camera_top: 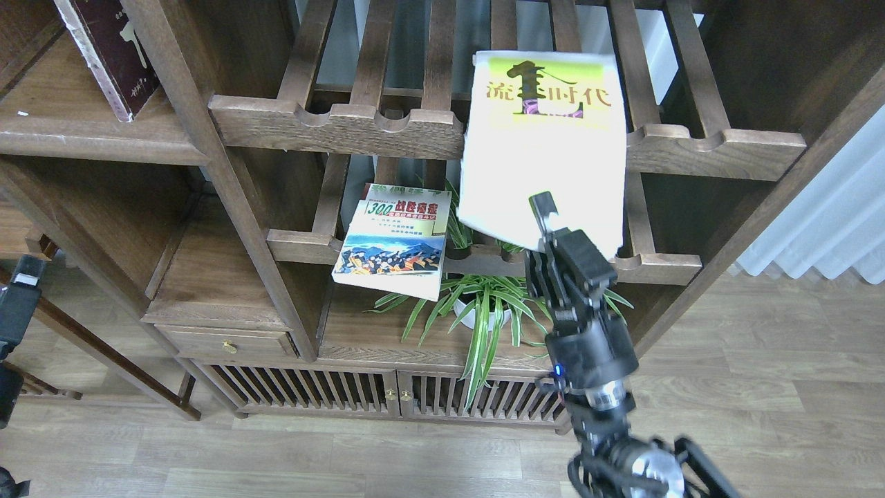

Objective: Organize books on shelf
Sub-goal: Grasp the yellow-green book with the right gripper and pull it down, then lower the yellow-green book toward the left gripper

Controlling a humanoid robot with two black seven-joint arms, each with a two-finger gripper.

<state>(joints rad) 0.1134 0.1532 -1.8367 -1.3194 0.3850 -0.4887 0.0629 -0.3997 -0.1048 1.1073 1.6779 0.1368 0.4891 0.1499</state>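
Observation:
My right gripper is shut on the lower edge of the yellow-green book with a white border. It holds the book up, cover toward me, in front of the slatted racks. One finger shows in front of the cover. The maroon book leans on the flat dark brown shelf at the top left. The smaller book with the crowd picture lies on the lower slatted rack, overhanging its front rail. A dark part of my left arm shows at the left edge; its fingers cannot be told apart.
Two slatted racks with scalloped rails fill the cabinet's middle. A potted spider plant stands under the lower rack, behind and to the left of my right arm. A drawer and slatted doors sit below. A white curtain hangs at the right.

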